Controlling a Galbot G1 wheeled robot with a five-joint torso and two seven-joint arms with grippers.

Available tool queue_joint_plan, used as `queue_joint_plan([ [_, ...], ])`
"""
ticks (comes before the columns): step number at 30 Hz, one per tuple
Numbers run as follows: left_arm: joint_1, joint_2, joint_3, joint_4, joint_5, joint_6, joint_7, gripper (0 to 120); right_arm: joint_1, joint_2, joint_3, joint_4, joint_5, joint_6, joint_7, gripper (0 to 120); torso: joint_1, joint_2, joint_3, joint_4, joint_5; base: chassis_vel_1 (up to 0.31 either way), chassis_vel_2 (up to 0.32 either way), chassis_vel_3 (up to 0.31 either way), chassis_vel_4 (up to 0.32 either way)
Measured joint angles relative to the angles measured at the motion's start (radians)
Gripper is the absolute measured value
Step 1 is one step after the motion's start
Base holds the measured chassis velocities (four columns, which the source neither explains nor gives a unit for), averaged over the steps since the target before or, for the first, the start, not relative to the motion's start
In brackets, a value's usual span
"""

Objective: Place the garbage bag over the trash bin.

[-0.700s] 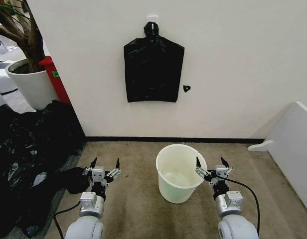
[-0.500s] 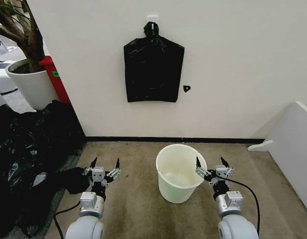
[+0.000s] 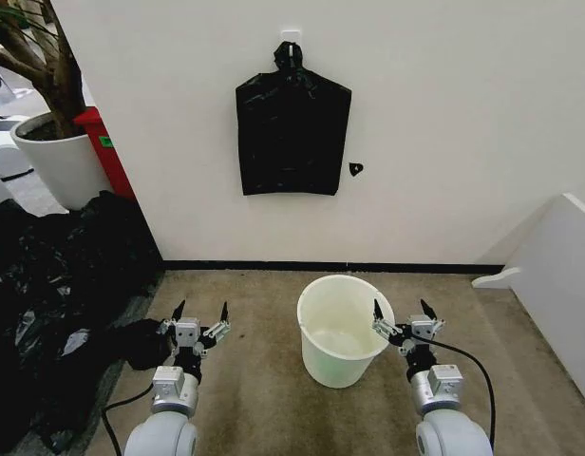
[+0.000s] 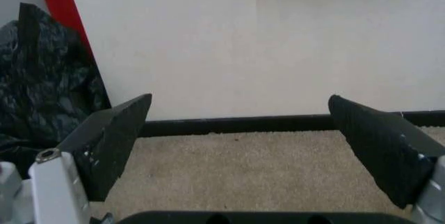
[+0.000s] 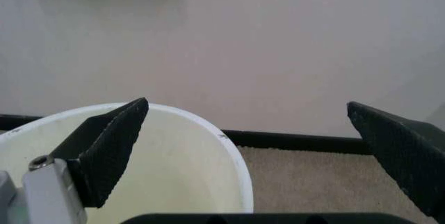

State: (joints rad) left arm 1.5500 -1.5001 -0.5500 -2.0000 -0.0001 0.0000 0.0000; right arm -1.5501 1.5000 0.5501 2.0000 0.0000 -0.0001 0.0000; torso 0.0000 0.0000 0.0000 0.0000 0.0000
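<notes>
My left end effector (image 3: 199, 316) hung low over the carpet (image 3: 254, 380), fingers spread wide with nothing between them, pointing toward the far wall (image 3: 444, 123). My right end effector (image 3: 404, 313) matched it on the other side, fingers just as wide apart and empty, its left fingertip (image 5: 111, 140) at the right rim of the trash bin (image 3: 341, 329). The trash bin stood upright on the carpet between my two arms, closer to the right one, its mouth uncovered. A flat black bag (image 3: 292, 128) with a knot hung from a hook on the far wall, above the bin. To my left, a large heap of black plastic film (image 3: 55, 285) spread across the floor, reaching close to my left end effector. I could not tell which piece there was the garbage bag. A white plant pot (image 3: 60, 161) stood at far left.
</notes>
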Motion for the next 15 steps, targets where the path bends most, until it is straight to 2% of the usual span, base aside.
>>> queue_joint_plan([
  [15, 0.001, 0.000, -0.001, 0.000, -0.001, 0.000, 0.000, 100, 0.000, 0.000, 0.000, 0.000, 0.000, 0.000, 0.000, 100, 0.000, 0.000, 0.000, 0.0000, 0.0000, 0.000, 0.000, 0.000, 0.000],
])
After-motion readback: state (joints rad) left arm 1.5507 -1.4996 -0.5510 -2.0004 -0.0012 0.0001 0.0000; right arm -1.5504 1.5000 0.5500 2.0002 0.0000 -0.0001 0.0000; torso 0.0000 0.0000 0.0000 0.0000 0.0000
